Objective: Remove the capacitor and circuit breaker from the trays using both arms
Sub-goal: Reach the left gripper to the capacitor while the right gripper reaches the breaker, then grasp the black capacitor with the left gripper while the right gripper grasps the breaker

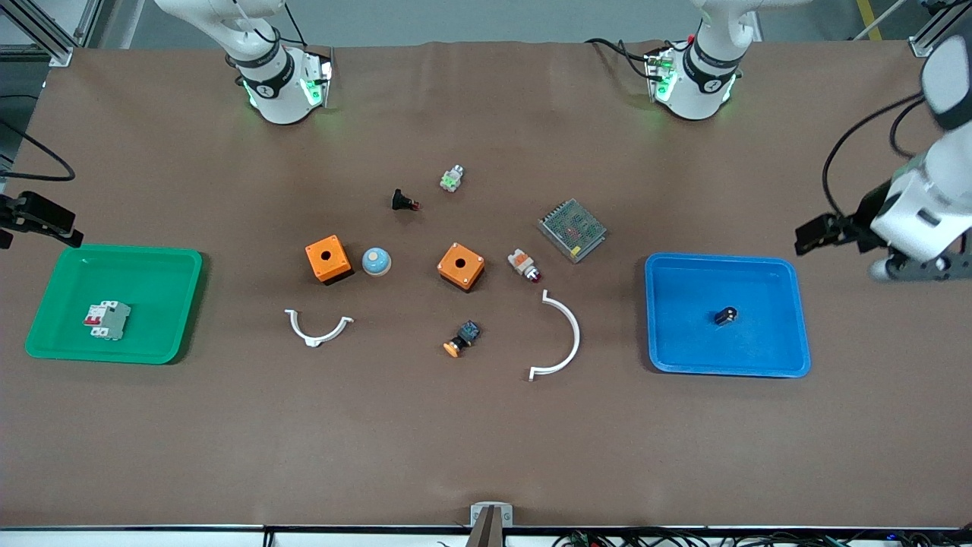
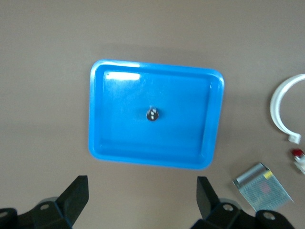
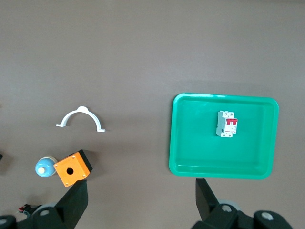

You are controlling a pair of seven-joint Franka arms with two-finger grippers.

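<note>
The capacitor, a tiny black cylinder with two pale dots, lies in the middle of the blue tray; it also shows in the left wrist view. The breaker, grey-white with red levers, lies in the green tray and shows in the right wrist view. My left gripper is open and empty, high over the table just off the blue tray's edge. My right gripper is open and empty, high over the table just off the green tray's edge.
Between the trays lie two orange boxes, a blue dome, two white arcs, a metal mesh unit, an orange-capped button, a black red-tipped part and a white-and-orange part.
</note>
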